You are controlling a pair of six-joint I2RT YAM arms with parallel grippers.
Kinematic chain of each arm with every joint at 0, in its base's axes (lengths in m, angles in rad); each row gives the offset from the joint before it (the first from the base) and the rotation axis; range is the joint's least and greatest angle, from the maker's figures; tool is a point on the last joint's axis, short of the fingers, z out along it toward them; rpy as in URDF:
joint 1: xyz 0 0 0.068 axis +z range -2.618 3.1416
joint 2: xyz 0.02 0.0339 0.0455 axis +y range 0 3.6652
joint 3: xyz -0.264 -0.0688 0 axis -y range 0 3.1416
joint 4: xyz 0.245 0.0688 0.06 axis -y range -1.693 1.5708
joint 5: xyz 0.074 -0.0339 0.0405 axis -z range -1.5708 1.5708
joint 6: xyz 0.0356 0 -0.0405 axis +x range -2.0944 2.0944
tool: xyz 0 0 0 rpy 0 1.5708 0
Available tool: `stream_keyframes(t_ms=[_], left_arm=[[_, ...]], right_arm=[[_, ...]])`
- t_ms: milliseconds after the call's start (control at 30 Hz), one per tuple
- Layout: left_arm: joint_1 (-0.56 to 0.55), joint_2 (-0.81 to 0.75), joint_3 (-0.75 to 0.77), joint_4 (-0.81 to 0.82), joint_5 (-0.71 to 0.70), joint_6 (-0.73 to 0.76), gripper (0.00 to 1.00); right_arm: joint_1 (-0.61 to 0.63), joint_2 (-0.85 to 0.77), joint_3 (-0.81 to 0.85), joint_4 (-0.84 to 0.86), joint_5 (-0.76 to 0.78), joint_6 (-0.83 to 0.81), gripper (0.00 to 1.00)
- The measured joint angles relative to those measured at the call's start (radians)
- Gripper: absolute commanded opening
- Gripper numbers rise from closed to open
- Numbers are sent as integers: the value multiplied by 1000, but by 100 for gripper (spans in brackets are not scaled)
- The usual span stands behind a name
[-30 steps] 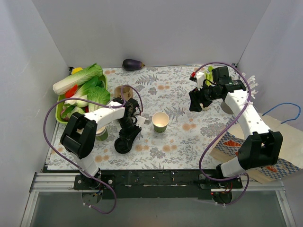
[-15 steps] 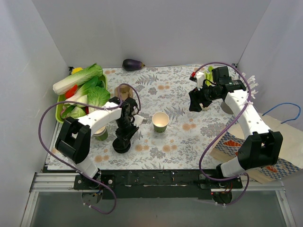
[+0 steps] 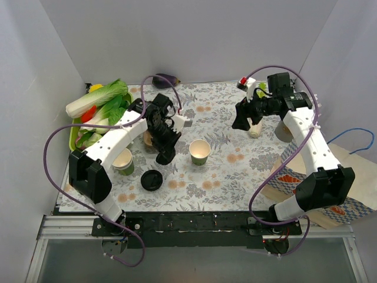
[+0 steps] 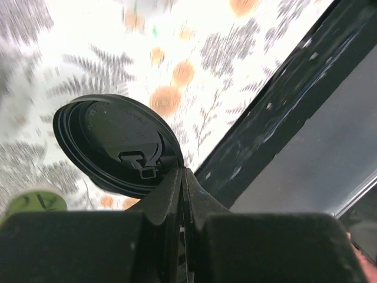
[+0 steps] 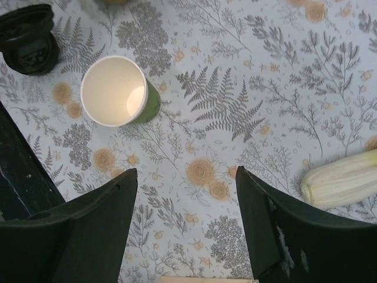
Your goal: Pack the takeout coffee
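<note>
The left gripper (image 3: 165,154), jaws pressed shut on a black lid's rim, is hanging above another black lid (image 3: 151,180) lying by the tabletop's near edge. The green cup (image 3: 199,151) is standing lidless mid-tabletop. The right gripper (image 3: 242,119) is hovering wide open toward the far right corner. Closing the cup likely means lowering the held lid and pressing its rim on squarely. What looks like a paper bag (image 3: 347,206) is sitting partly hidden beyond the right edge.

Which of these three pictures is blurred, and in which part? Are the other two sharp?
Left wrist view: the floral tablecloth is smeared by motion blur, while the black lid is still fairly readable. Right wrist view: sharp, with the open green cup crisp. Top view: even light, soft shadows, no glare.
</note>
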Motion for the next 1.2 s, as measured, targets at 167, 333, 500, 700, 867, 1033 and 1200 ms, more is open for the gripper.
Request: stream_keyframes(t_ms=[167,333,500,700,867,1033,1200], left_arm=[[2,76,215,6,143,43,0],[15,87,253,88,308,116,0],[26,116,284,179,474,136,0],[54,168,246,317,658,68,0],[67,201,179,428,780,-34,0],[72,204,113,520,879,-130,0],[90,208,65,579,951,-209,0]], right_arm=[[5,15,87,-8,-89,7,74],[5,6,66,73,-219,95,77],[6,2,21,142,-311,203,77],[6,26,-41,179,-403,214,80],[6,77,-61,175,-450,155,84],[6,105,-95,172,-477,95,84],[19,152,-98,167,-486,48,84]])
